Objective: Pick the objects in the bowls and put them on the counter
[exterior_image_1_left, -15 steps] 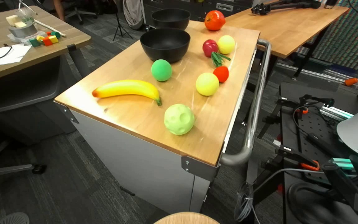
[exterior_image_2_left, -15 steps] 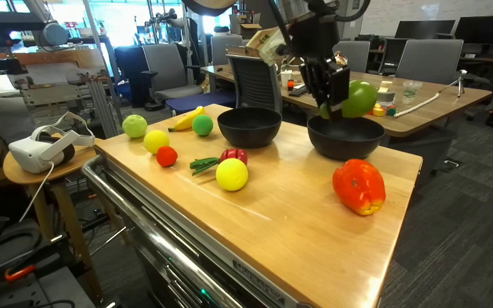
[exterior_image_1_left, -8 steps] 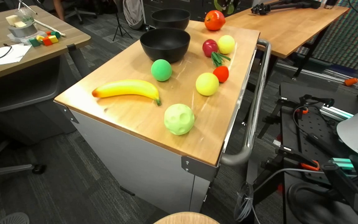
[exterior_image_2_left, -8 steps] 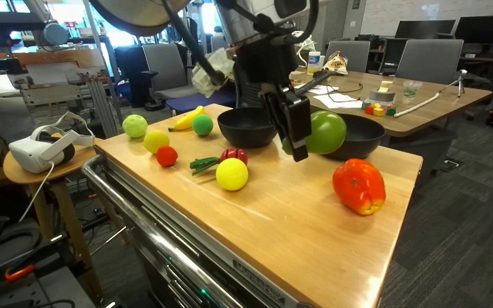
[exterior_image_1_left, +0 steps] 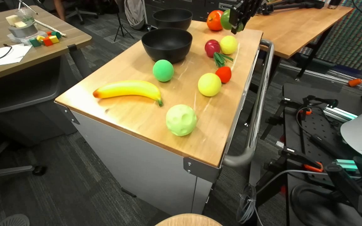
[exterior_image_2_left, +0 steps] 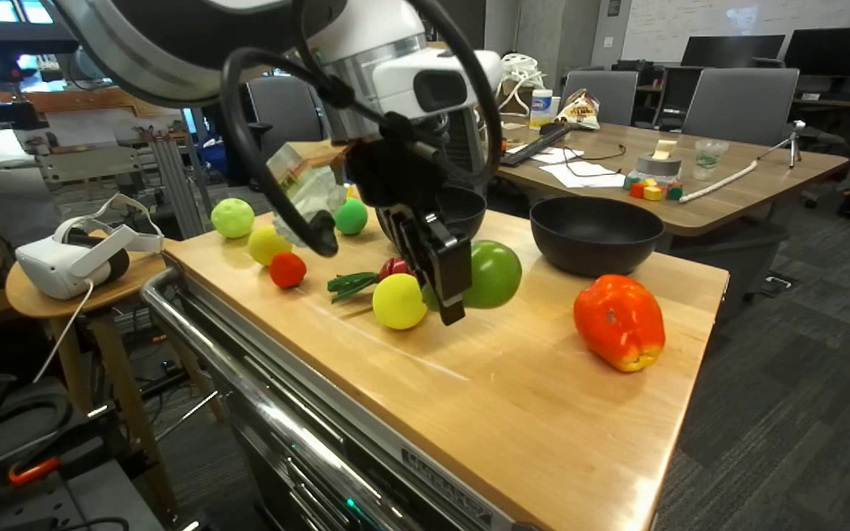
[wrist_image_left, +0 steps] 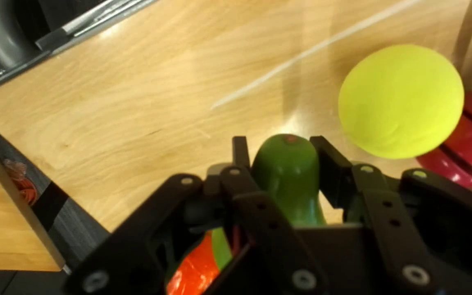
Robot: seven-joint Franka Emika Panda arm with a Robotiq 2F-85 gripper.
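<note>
My gripper (exterior_image_2_left: 453, 311) is shut on a green pear-shaped fruit (exterior_image_2_left: 495, 274), held above the wooden counter (exterior_image_2_left: 528, 391). In the wrist view the fingers (wrist_image_left: 279, 144) press the fruit's narrow end (wrist_image_left: 287, 176). The fruit also shows in an exterior view (exterior_image_1_left: 226, 19), in front of the red-orange fruit. A black bowl (exterior_image_2_left: 595, 247) stands at the back right of the counter. A second black bowl (exterior_image_2_left: 469, 214) is partly behind my gripper. Both bowls (exterior_image_1_left: 167, 47) (exterior_image_1_left: 172, 23) look dark inside; their bottoms are hidden.
A yellow ball (exterior_image_2_left: 399, 301) and a red vegetable with green leaves (exterior_image_2_left: 355, 285) lie close to my gripper. A red-orange fruit (exterior_image_2_left: 619, 322) lies near the right end. A banana (exterior_image_1_left: 129, 88), green ball (exterior_image_1_left: 163, 71) and pale green ball (exterior_image_1_left: 181, 120) lie farther off. A metal handle (exterior_image_1_left: 258, 110) runs along one edge.
My gripper has carried the green fruit away from above the back right bowl, lower and toward the handle side, over the counter between the yellow ball and the red-orange fruit.
</note>
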